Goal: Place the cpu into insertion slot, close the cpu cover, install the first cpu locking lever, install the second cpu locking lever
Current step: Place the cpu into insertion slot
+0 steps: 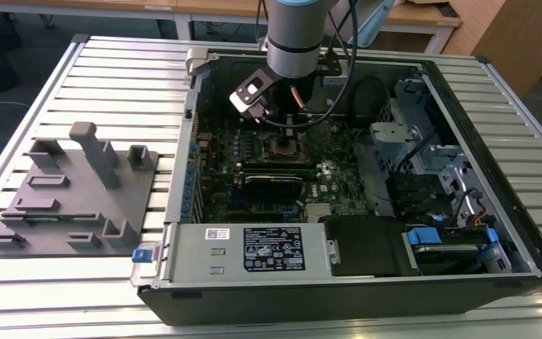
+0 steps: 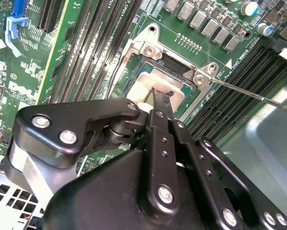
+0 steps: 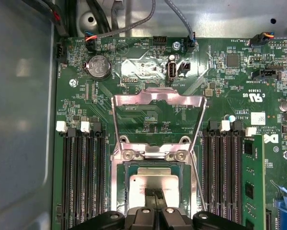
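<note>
The one cpu (image 3: 142, 184) lies flat in the slot (image 3: 116, 184), metal top up and its edges square to the rim. It sits directly under the claw (image 3: 154, 193), whose tips are narrow, almost together, on its top. They do not grip it. Beyond the tips, the one cover (image 3: 157, 96) is swung open off the slot. One lever wire (image 3: 197, 177) slants free just beside the claw. Memory slots (image 3: 83, 177) flank the claw on both sides, leaving little room.
</note>
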`<state>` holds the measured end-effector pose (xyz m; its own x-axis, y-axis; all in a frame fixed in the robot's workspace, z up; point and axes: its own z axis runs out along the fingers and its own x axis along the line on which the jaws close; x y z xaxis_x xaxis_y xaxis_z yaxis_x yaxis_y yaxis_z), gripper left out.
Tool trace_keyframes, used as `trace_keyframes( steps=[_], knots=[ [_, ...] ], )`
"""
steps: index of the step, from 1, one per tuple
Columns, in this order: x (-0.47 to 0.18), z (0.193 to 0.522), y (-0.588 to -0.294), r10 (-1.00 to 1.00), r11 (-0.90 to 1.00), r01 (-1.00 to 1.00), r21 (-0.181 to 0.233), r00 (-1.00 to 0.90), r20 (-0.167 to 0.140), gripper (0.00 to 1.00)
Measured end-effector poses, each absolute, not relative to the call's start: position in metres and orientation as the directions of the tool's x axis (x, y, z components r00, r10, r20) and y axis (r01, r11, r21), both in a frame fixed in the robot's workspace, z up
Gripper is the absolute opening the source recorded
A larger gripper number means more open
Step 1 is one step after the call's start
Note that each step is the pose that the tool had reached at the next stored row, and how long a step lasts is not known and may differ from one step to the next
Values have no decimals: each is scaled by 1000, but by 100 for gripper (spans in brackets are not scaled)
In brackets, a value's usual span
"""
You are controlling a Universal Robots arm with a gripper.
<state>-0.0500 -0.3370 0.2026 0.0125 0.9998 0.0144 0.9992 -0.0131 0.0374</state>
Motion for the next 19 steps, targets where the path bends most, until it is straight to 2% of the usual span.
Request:
trace_keyframes(
  steps=[19],
  knots=[
    [-50, 198, -337, 1000, -13, 999, 37, 13, 13, 10]
  ],
)
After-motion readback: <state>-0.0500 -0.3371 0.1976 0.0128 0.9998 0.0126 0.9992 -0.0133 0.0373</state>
